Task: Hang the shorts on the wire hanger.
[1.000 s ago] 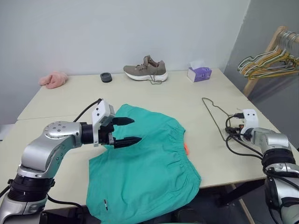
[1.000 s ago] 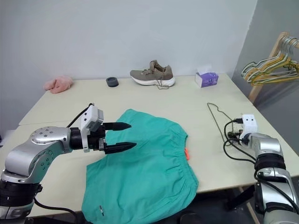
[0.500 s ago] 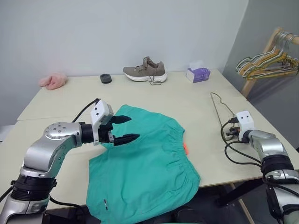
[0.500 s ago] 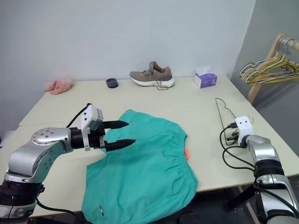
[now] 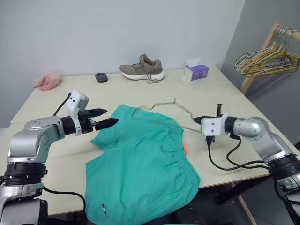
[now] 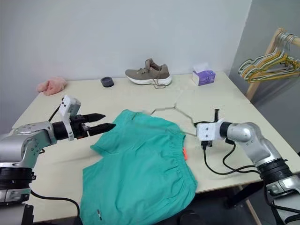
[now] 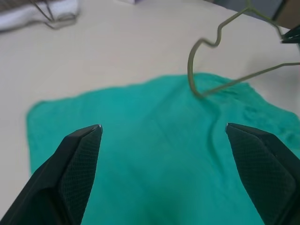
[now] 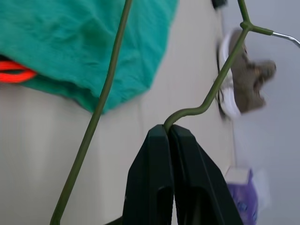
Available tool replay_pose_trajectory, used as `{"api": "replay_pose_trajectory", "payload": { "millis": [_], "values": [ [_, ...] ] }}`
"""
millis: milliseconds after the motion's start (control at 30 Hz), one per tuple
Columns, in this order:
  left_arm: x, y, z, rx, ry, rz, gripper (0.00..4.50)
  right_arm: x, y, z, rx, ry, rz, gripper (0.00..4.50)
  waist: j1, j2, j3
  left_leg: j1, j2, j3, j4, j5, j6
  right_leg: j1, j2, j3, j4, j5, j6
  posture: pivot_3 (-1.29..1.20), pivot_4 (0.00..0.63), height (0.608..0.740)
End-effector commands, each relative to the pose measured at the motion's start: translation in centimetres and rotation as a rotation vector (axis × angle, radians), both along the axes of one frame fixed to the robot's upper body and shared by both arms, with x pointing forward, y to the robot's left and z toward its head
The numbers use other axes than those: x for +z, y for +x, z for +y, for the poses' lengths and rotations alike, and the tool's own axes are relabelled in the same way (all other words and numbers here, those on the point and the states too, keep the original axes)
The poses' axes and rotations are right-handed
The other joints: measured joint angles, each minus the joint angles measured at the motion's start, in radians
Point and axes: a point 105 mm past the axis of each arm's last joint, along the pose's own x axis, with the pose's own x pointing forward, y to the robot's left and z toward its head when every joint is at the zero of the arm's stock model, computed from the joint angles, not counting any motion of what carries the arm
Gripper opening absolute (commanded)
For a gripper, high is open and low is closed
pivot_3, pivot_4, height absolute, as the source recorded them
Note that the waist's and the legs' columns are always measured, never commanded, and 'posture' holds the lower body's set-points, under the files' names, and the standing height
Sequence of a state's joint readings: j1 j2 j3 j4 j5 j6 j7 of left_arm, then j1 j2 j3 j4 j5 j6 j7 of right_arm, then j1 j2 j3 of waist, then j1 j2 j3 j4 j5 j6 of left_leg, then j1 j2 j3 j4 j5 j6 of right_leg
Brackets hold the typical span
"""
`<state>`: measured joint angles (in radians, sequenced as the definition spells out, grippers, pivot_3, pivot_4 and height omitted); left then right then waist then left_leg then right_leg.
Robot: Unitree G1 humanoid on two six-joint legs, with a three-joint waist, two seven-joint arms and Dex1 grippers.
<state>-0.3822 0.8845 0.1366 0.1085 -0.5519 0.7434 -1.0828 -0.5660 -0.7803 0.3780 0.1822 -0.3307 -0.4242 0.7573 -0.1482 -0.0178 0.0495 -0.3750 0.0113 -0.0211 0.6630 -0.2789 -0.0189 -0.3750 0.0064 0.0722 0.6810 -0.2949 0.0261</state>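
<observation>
The right gripper [image 8: 169, 133] has just swung in from the table's right edge with its black fingers pinched tight on a bend of the wire hanger [image 6: 174, 108], which a second ago lay flat on the bare tabletop near that edge. Now the hanger is lifted off the surface and carried toward the middle, blurred in mid-swing, with one wire end over the far edge of the shorts [image 5: 140, 164]. The shorts lie spread flat at the table's [image 5: 56, 154] near-centre, waistband toward three o'clock, the orange tag showing at that side. The left gripper [image 5: 107, 123] has drawn back toward nine o'clock; its fingers stand wide apart and hold nothing, hovering just off the shorts' left corner instead of over the cloth as before. To my eye the pick-up of the hanger is done and the threading is about to start: the left hand looks placed to take the free end of the hanger. The thin wire could twist in that narrow pinch.
</observation>
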Motion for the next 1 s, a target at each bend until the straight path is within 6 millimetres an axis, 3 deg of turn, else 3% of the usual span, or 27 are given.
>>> {"api": "replay_pose_trajectory", "payload": {
  "millis": [33, 167, 400, 533, 867, 933, 1000],
  "values": [
    [-0.5, -2.4, -1.2, -0.15, 0.012, 0.08, 4.44, 2.0, -0.3, 1.9, 0.14, -0.043, -0.127, 0.01, 0.0, 0.0, 0.0, 0.0, 0.0, 0.0, 0.0, 0.0, 0.0, 0.0, 0.0, 0.0, 0.0, 0.0, 0.0, -0.13, 0.0, 0.74],
    [-2.0, -5.1, -2.0, -0.279, 0.047, 0.173, 4.44, 2.9, -0.5, 3.3, 0.219, -0.037, -0.172, 0.01, 0.001, 0.0, 0.0, 0.0, 0.0, -0.001, 0.0, 0.0, 0.0, 0.0, -0.002, -0.001, 0.0, 0.0, -0.001, -0.13, 0.0, 0.74],
    [-2.6, -5.0, -2.7, -0.282, 0.041, 0.16, 4.44, 4.0, -1.3, 4.6, 0.285, 0.018, -0.202, 0.01, 0.008, 0.0, 0.0, 0.001, 0.0, -0.002, 0.001, 0.0, 0.0, 0.002, -0.003, -0.002, 0.001, 0.0, -0.002, -0.13, 0.0, 0.74],
    [-2.3, -5.1, -3.2, -0.298, 0.003, 0.17, 3.36, 3.9, -1.5, 4.7, 0.291, 0.024, -0.202, 0.0, 0.005, -0.001, 0.0, 0.001, 0.0, -0.002, 0.002, 0.0, 0.0, 0.002, -0.003, -0.002, 0.001, 0.0, -0.001, -0.13, 0.0, 0.74],
    [-2.3, -5.7, -4.2, -0.337, -0.006, 0.187, 0.16, 3.0, -2.3, 4.5, 0.284, 0.013, -0.138, 0.0, 0.003, -0.001, 0.0, 0.001, 0.0, -0.002, 0.002, 0.0, 0.0, 0.002, -0.003, -0.002, 0.001, 0.0, -0.002, -0.14, 0.0, 0.74],
    [-2.4, -5.7, -4.2, -0.333, -0.004, 0.19, 0.04, 2.9, -2.5, 4.5, 0.284, 0.013, -0.128, 0.0, 0.003, -0.001, 0.0, 0.001, 0.0, -0.002, 0.002, 0.0, 0.0, 0.002, -0.003, -0.002, 0.001, 0.0, -0.002, -0.14, 0.0, 0.74],
    [-2.5, -5.7, -4.2, -0.329, -0.002, 0.191, 0.0, 2.8, -2.6, 4.3, 0.276, 0.014, -0.113, 0.5, 0.003, -0.001, 0.0, 0.001, 0.0, -0.002, 0.002, 0.0, 0.0, 0.002, -0.003, -0.002, 0.001, 0.0, -0.002, -0.14, 0.0, 0.74]
  ]
}}
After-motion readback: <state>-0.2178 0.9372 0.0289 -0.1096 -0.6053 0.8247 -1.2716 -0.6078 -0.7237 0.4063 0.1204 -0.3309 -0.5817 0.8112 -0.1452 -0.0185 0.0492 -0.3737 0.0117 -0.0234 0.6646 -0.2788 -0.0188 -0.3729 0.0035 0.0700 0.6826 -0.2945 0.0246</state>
